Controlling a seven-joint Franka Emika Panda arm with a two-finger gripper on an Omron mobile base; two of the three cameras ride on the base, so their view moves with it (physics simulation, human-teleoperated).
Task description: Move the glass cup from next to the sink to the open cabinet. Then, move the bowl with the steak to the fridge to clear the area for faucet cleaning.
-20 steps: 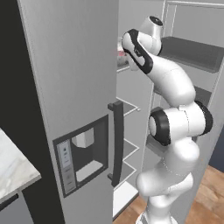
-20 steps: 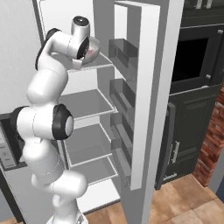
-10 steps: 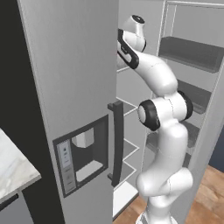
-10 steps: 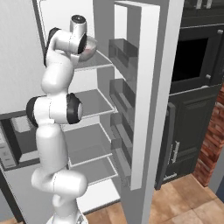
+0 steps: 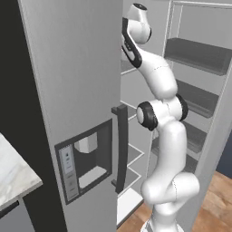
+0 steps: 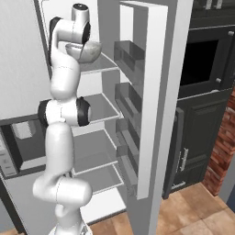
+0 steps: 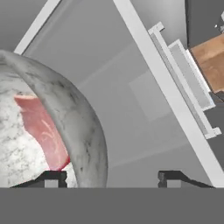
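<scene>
Bowl (image 6: pixel 86 49) with steak (image 7: pixel 43 130) sits at the fridge's (image 5: pixel 68 77) upper shelf edge; gripper (image 7: pixel 107 177) jaws apart (rim between them). Retreat remains.

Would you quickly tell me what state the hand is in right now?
Hand: open, its fingers apart; the bowl with the steak sits by one finger.

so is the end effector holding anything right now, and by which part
Nothing looks gripped. In the hand view the end effector stands open astride the rim of the bowl, with the steak inside, over a fridge shelf.
</scene>
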